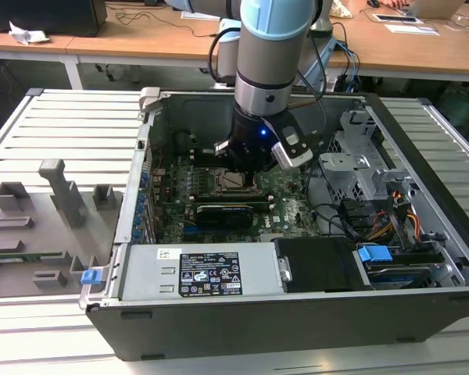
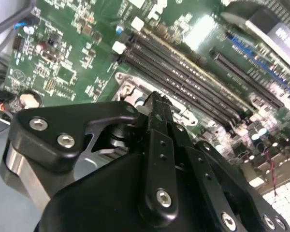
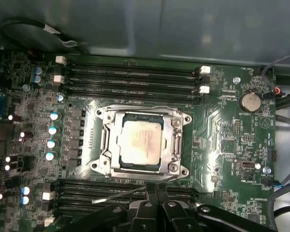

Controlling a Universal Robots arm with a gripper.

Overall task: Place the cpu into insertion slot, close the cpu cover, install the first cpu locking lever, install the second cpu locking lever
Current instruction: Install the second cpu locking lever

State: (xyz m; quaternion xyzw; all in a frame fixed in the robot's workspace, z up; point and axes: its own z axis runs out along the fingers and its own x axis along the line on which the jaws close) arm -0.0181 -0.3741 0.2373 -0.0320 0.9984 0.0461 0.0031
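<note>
While the cpu (image 3: 141, 140) sits in the insertion slot (image 3: 106, 145) under the cpu cover (image 3: 176, 141), we judge the closed, empty jaws should press the locking lever (image 3: 121, 194) squarely.

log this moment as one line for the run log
cpu: seated in insertion slot | cpu cover: down over cpu | gripper: beside socket, at thin lever | fingers: closed, empty
</note>
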